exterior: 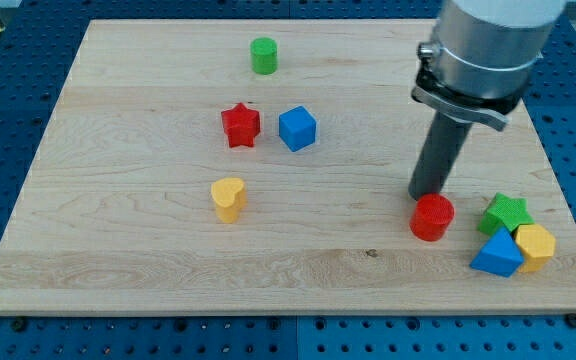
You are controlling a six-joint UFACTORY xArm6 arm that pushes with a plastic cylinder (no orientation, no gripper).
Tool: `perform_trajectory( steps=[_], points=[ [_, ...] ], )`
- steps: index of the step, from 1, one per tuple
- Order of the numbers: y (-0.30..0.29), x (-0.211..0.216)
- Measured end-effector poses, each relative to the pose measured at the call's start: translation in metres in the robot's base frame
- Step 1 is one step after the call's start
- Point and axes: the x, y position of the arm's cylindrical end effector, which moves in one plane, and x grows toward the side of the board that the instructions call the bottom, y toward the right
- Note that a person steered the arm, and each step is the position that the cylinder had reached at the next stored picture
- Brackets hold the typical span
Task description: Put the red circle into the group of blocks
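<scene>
— Near the board's lower right, what is sitting where?

— The red circle [432,217] is lying just toward the view's bottom from my tip [426,195], so close that they are touching or almost touching; I cannot tell which. The group is waiting to the view's right of it: a green star [506,212], a yellow block [536,246] and a blue triangle [497,254], bunched together near the wooden board [118,250] edge.

— So which way is the push needing to go?

— Rightward, I am judging. The tip is standing above the circle, not on its left, so it is probably needing to come round first.

— Is the rod holding anything?

— No; it is a bare rod, grasping nothing.

— Anything hard to make out?

— The circle is hiding the tip's very end, the arm is running off the view's top, and the yellow block's shape is unclear. A red star [240,125], blue cube [297,129], yellow heart [228,198] and green cylinder [263,55] are sitting well apart, to the left.
</scene>
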Motion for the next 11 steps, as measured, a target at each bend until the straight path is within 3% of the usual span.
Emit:
perform_trajectory(
  steps=[1, 3, 4, 8, 9, 11],
  points=[
    [0.007, 0.001],
    [-0.047, -0.018],
    [-0.051, 0.0],
    [0.004, 0.031],
    [-0.012, 0.035],
    [-0.172, 0.053]
  ],
)
